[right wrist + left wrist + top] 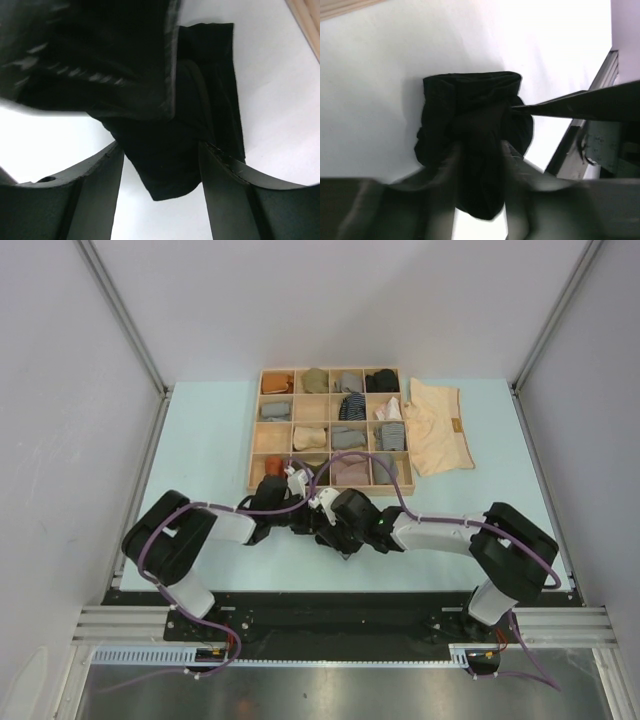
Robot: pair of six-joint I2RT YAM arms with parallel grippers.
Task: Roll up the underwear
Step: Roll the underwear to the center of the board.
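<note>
The black underwear (pixel 470 107) lies bunched on the pale table between both arms. In the top view the wrists mostly hide it. My left gripper (pixel 480 160) is partly open around its near fold, and the cloth fills the narrow gap between the fingers. My right gripper (pixel 159 155) is open and straddles the same black underwear (pixel 165 165), a loose flap hanging between its fingers. The cream underwear (pixel 440 430) lies flat to the right of the tray. The rust-orange underwear (pixel 277 383) sits in the tray's back left compartment.
The wooden compartment tray (pixel 252 455) stands just beyond the grippers, holding several grey, olive and striped bundles. Metal frame posts (pixel 125 315) rise at both sides. The black rail (pixel 330 605) runs along the near edge.
</note>
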